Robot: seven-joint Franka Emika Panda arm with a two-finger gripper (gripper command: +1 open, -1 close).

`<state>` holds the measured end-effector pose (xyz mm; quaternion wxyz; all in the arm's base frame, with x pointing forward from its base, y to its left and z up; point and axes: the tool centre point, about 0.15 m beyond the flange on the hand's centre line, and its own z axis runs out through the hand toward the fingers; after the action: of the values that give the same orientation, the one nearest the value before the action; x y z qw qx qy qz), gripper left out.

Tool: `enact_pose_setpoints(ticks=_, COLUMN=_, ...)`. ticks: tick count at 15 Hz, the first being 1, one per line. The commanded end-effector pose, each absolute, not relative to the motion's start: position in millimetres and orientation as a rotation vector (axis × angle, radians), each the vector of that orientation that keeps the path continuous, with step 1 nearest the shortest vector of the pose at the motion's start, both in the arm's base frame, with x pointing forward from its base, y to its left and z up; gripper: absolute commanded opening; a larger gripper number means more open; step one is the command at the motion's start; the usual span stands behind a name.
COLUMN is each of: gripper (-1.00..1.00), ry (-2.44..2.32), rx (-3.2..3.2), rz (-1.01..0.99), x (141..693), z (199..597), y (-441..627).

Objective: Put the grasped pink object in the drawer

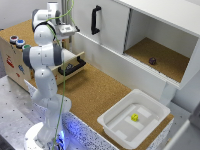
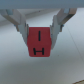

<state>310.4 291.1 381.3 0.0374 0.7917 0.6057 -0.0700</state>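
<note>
A: Nearest the wrist camera is the pink cube [image 2: 41,42], marked with black lines like an "I" and an "H". The gripper [image 2: 41,31] is clamped on it, one finger [image 2: 22,26] pressed to each side.

B: And in the exterior view, what sits closest?

A: The robot arm's base [image 1: 44,136], at the near corner of the table [image 1: 95,92]. The white arm rises from it and reaches over the low wooden cabinet [image 1: 12,52] at the exterior view's left.

B: Where is the drawer?

A: The drawer [image 1: 75,62] is pulled out from that cabinet, its black bar handle [image 1: 71,67] facing the cork table. The arm hides most of its inside, and the gripper itself cannot be made out there.

B: The bigger things?

A: A white cupboard [image 1: 112,22] along the table's far edge, with a black vertical handle [image 1: 95,20] and an open compartment holding a small dark object [image 1: 152,61]. Then a white plastic tub [image 1: 131,120] at the near right corner, a small yellow object [image 1: 134,117] inside.

B: Anything smaller?

A: Round coloured buttons [image 1: 16,41] on the cabinet's top.
</note>
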Motion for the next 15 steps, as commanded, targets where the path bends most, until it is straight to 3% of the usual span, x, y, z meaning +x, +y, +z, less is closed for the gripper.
enact_pose_setpoints(ticks=1, gripper=-1.00, ry=1.956, rx=2.428, rz=0.093, x=291, z=335, y=270)
enact_pose_setpoints(ticks=11, gripper=-1.00, ry=2.051, rx=2.378, rz=0.107, x=306, z=308, y=297)
enact_pose_setpoints(ticks=12, gripper=1.00, ry=2.039, rx=2.378, rz=0.119, x=310, z=313, y=299)
enact_pose_setpoints(ticks=15, gripper=1.00, ry=2.040, rx=2.358, rz=0.171, x=313, z=331, y=303)
